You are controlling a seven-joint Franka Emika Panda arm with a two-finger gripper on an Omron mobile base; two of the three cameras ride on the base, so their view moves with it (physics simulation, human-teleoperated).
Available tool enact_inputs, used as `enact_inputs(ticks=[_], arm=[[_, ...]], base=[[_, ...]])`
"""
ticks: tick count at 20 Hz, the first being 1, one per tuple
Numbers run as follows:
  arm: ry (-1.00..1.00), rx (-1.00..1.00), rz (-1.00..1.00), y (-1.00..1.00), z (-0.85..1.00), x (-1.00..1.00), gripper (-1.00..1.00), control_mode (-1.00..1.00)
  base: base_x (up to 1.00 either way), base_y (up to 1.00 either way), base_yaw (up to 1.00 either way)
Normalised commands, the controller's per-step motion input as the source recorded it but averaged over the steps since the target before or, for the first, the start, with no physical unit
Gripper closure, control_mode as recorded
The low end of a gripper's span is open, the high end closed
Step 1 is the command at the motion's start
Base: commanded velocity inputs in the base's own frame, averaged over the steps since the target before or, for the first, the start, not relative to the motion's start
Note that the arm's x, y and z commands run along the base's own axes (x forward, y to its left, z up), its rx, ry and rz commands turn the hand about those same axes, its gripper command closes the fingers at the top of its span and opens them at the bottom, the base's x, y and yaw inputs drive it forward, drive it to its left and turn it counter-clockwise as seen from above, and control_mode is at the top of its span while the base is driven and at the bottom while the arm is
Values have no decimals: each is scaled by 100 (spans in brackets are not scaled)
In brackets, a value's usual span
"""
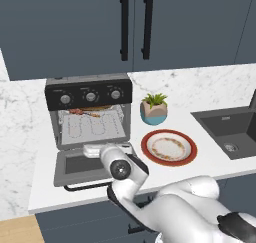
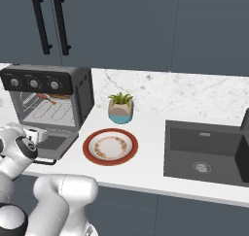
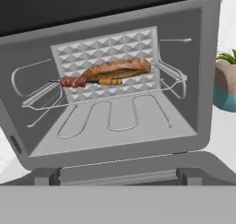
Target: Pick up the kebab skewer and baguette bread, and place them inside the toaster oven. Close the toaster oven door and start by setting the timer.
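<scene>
The toaster oven [image 1: 89,94] stands on the counter with its door [image 1: 75,168] dropped flat toward me. Inside, on the wire rack [image 3: 110,109], the baguette bread [image 3: 117,69] lies near the back wall. The kebab skewer [image 3: 73,82] rests just in front of it, to the left. My gripper [image 1: 92,150] hovers over the lowered door, pointing into the cavity, open and holding nothing. Three silver knobs [image 1: 90,96] line the black top panel.
A red-rimmed plate [image 1: 168,147] lies right of the oven, with a potted plant [image 1: 154,108] behind it. A dark sink [image 1: 231,129] is sunk into the counter at far right. Dark cupboards with black handles [image 1: 135,26] hang above.
</scene>
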Motion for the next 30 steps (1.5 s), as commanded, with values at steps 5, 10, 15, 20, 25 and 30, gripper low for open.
enact_inputs(ticks=[5, 10, 15, 20, 25, 30], arm=[[13, 0, 0, 0, 1, -59, -100, -100], [18, 0, 0, 0, 0, -68, -100, -100], [19, 0, 0, 1, 0, -70, -100, -100], [18, 0, 0, 1, 0, -67, -100, -100], [7, 0, 0, 6, -6, -45, -100, -100], [0, -1, 0, 10, -15, -7, -100, -100]], base=[[0, 0, 0], [0, 0, 0], [0, 0, 0], [0, 0, 0], [0, 0, 0], [0, 0, 0]])
